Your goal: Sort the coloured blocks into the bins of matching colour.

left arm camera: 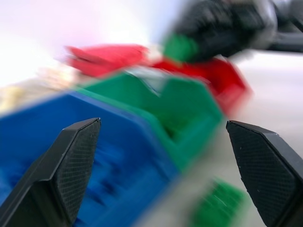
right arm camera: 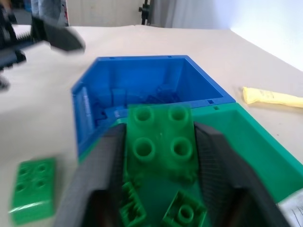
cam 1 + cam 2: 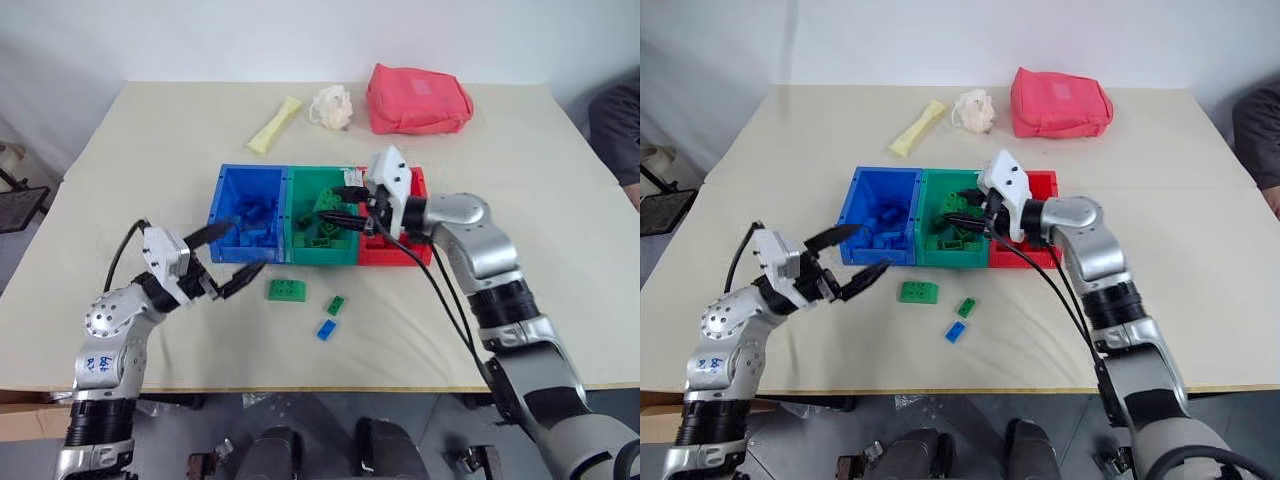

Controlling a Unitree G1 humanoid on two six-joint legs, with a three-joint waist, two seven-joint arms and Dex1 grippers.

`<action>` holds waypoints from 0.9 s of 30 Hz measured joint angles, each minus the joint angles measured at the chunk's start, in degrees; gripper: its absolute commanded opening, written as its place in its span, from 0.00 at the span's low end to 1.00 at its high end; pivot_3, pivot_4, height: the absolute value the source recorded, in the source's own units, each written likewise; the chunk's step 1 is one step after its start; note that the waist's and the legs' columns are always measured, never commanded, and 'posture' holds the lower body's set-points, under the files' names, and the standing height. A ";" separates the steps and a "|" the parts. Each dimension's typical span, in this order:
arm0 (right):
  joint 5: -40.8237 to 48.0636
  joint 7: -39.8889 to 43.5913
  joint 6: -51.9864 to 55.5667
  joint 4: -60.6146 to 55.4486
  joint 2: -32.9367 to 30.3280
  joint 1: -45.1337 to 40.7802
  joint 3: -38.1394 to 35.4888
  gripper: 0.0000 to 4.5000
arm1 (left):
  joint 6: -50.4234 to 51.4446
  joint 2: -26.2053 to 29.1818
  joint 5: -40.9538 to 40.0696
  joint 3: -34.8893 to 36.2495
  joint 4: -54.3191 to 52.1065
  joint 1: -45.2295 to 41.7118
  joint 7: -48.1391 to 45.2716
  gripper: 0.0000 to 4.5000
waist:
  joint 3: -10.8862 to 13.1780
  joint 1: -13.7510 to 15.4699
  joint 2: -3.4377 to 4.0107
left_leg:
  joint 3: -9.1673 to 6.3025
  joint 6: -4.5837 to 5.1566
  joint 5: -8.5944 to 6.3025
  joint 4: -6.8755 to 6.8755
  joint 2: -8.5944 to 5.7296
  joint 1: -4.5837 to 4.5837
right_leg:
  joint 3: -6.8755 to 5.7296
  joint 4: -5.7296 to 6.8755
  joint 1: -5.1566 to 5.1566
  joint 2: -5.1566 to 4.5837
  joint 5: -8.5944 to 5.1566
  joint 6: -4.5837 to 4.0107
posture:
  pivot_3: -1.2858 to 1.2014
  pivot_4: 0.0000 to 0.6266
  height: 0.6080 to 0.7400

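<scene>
The blue bin [image 3: 222, 200], green bin [image 3: 297, 200] and red bin [image 3: 398, 256] stand joined in a row mid-table, with bricks inside the blue and green ones. My right gripper [image 3: 345, 203] hovers over the green bin, opening around a square green block [image 2: 161, 142] with four studs. In front of the blue bin, my left gripper [image 3: 248, 247] is open and holds nothing. On the table before the bins lie a square green block [image 3: 286, 290], a tiny green block [image 3: 336, 305] and a tiny blue block [image 3: 326, 329].
A pink-red fabric pouch [image 3: 417, 98], a white crumpled lump [image 3: 332, 106] and a pale yellow wrapper [image 3: 273, 124] lie at the back of the table. A person's sleeve [image 3: 620, 120] shows at the far right edge.
</scene>
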 measured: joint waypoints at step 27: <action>8.86 21.99 1.07 -23.85 -26.18 28.17 -7.27 0.99 | 3.34 11.21 -2.47 -4.40 1.36 8.52 -24.33 1.00 | 0.09 0.48 0.15 | 0.06 0.00 -0.05 -0.03 0.19 -0.04 | 0.02 -0.45 0.15 -0.14 0.00 0.00 | 0.52 0.24 1.00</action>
